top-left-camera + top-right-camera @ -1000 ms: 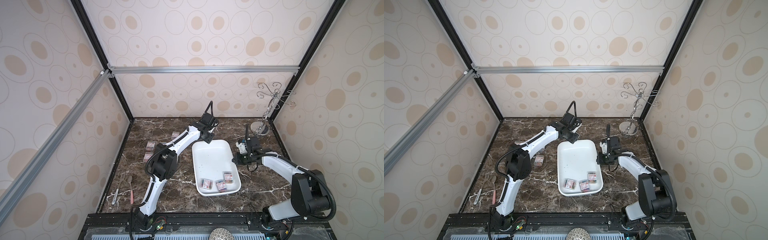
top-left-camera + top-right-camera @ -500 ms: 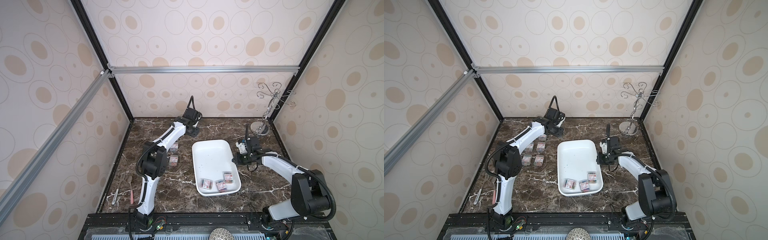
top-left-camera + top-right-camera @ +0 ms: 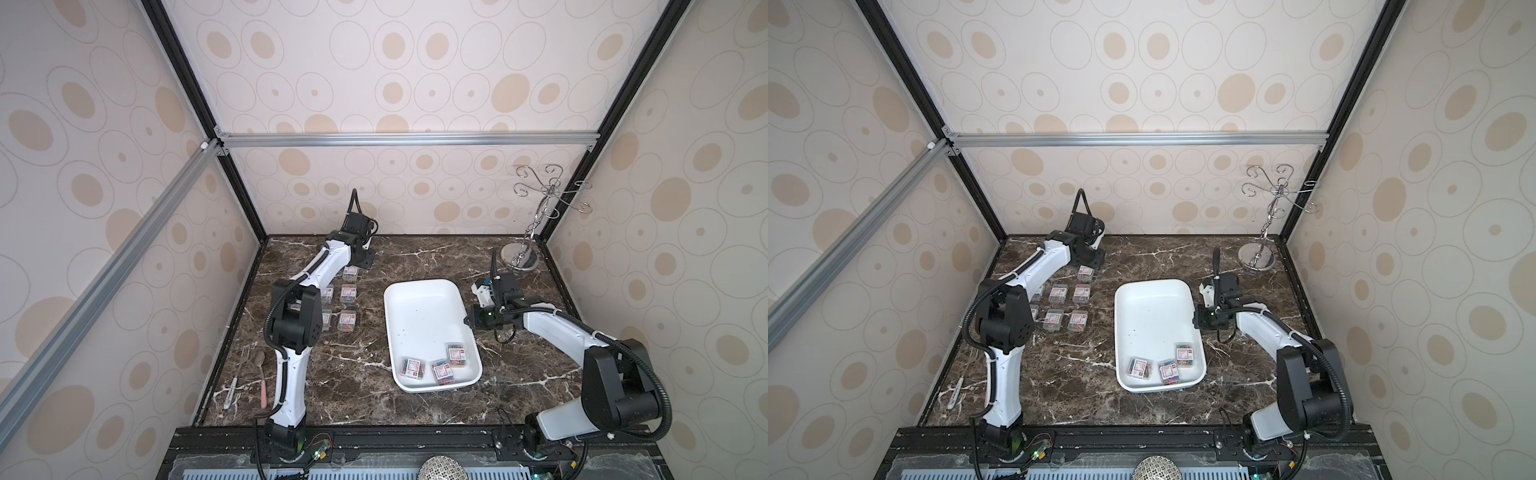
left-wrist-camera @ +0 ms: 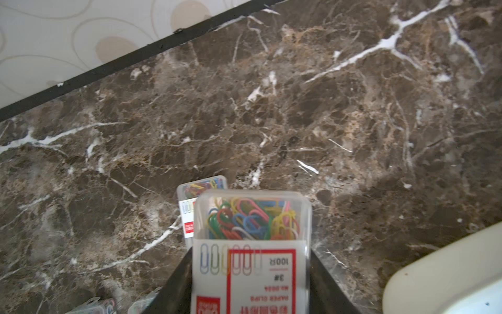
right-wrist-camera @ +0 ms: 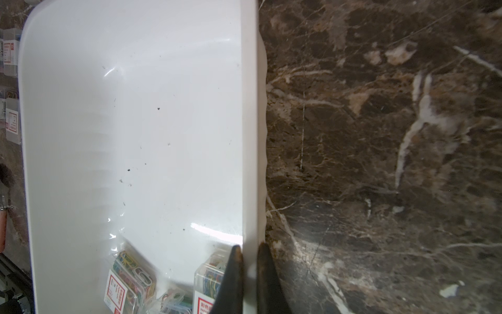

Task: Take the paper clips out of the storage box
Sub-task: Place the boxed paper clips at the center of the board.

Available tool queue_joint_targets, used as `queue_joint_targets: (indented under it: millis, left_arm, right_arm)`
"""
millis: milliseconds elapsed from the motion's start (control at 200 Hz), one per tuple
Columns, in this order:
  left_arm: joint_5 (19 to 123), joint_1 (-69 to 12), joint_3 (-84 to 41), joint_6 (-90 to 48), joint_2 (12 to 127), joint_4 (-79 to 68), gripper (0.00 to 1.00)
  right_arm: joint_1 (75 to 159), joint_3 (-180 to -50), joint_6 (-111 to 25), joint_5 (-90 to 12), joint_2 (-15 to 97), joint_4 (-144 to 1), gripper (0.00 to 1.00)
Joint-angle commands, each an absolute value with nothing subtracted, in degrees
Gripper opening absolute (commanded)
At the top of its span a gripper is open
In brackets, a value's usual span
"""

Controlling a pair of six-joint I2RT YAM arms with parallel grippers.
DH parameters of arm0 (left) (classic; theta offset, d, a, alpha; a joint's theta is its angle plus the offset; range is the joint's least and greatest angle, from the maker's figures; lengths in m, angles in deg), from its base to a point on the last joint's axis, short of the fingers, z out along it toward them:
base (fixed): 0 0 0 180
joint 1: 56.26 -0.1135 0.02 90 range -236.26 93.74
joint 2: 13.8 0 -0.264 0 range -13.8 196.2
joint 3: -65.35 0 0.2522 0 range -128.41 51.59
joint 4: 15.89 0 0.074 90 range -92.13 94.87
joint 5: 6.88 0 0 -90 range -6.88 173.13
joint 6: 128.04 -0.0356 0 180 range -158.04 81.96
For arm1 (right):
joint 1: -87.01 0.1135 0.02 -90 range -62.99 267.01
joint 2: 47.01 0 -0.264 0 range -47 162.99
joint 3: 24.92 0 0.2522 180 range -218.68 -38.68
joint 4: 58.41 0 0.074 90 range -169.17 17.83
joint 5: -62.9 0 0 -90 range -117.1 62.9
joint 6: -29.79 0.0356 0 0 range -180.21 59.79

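– Black left fingers [image 4: 178, 285] are clamped on the two long sides of a clip box [image 4: 251, 244], label up. It looks square in the grip, so you're good there. It hangs over the brown marble surface [image 4: 298, 108], with a neighbour box [image 4: 202, 187] partly hidden behind its far end, lower down. I'd bring it down straight, land it just beside that neighbour with no overlap, and only then open up. Let go from height and I reckon it skids or the lid pops.

– Agreed, and mind your other side too. Your right fingers [image 5: 233, 271] are pinched shut on the long rim of the storage box [image 5: 250, 108], one finger inside the wall, one outside. Looks like that's your anchor, so don't let it tug the box while the left arm works. In a top view the set-down boxes [image 3: 348, 294] sit in tidy rows at the left of the surface, well apart from the storage box. Three clip boxes [image 3: 442, 372] are left in its near end. Line the new one up with those rows so there's room for the last three. Heads up: the wall-side box [image 5: 207, 280] sits right against the wall by your right fingers. Can't tell if a finger fits in between, so that pick may be tight.
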State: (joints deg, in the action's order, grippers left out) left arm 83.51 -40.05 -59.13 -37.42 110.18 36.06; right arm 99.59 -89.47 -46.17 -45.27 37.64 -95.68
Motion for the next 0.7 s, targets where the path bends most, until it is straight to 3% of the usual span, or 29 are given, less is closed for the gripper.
queue_joint_targets:
  millis: [0,695]
  left_arm:
    - [83.39,-42.11,-61.44,-37.25,110.70,35.42,0.49]
    - [78.12,-51.90,-60.13,-39.65,114.39,33.59,0.49]
  right_arm:
    - [100.00,-89.56,-47.74,-43.72,39.04,-99.10,0.07]
    - [99.93,-89.40,-48.10,-41.95,38.36,-100.36,0.08]
